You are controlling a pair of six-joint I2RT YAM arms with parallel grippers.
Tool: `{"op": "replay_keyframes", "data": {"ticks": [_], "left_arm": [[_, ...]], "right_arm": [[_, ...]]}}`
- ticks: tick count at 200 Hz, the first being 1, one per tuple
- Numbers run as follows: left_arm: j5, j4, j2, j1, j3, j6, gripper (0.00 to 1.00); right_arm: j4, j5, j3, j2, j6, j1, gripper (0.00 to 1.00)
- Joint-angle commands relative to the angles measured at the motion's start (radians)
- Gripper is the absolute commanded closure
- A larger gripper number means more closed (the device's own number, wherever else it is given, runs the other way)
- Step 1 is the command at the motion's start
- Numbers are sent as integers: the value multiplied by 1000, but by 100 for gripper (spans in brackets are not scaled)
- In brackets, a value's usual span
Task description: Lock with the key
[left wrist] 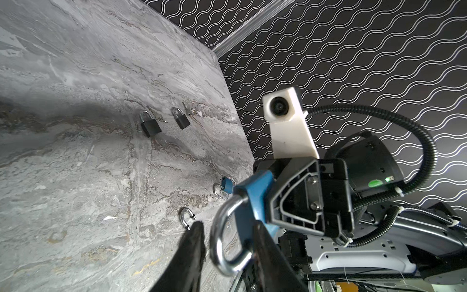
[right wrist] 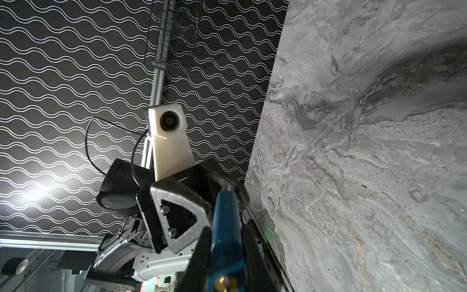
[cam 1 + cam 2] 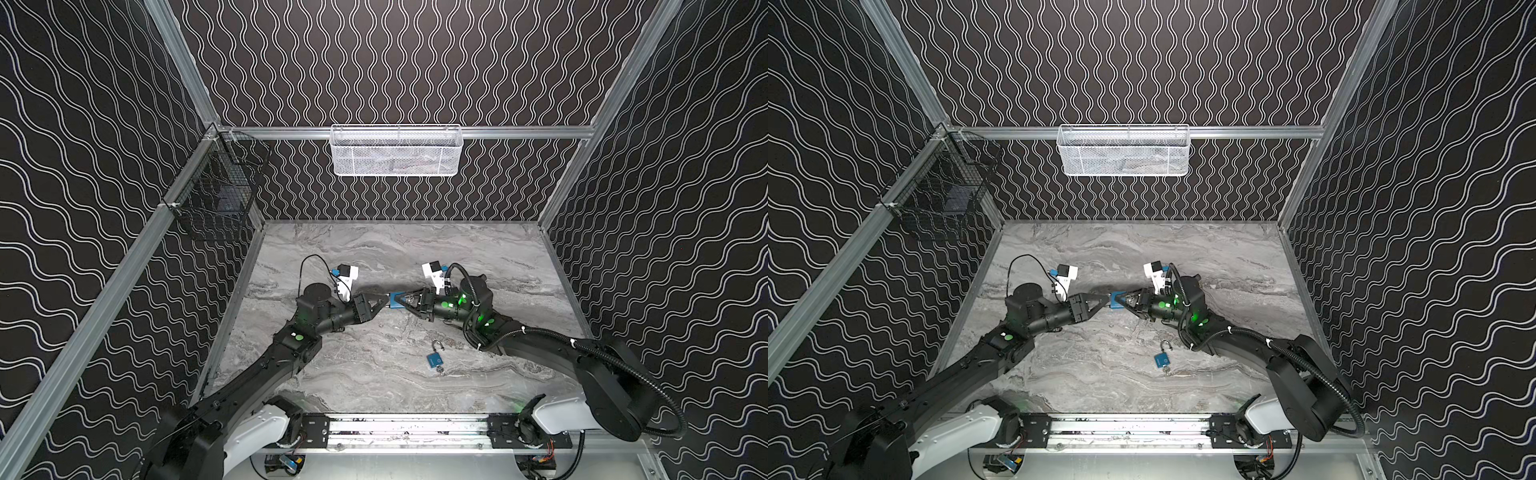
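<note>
A blue padlock hangs above the middle of the marble table, held between both arms. My right gripper is shut on its blue body from the right. A brass-coloured part shows at the body's near end; whether that is the key I cannot tell. The silver shackle points toward my left gripper. Its two black fingers stand on either side of the shackle, close against it. In both top views the two grippers meet tip to tip at the padlock.
A second blue padlock with an open shackle lies on the table nearer the front. The left wrist view shows two black padlocks and a bare shackle on the table. A white mesh basket and a black wire basket hang on the walls.
</note>
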Motion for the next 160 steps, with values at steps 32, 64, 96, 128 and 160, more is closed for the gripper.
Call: {"op": "replay_keyframes", "data": {"ticks": [32, 64, 96, 128, 160], "left_arm": [[22, 80, 21, 1, -5, -26, 66], [18, 64, 18, 3, 11, -17, 66], [32, 110, 46, 3, 7, -44, 67], [42, 164, 68, 3, -2, -79, 71], [46, 155, 82, 3, 9, -73, 84]], "right_arm": [[103, -29, 15, 23, 13, -1, 100], [105, -36, 7, 20, 10, -1, 100], [118, -45, 5, 15, -2, 0, 100], [120, -50, 4, 11, -12, 0, 100], [128, -52, 2, 12, -14, 1, 100]]}}
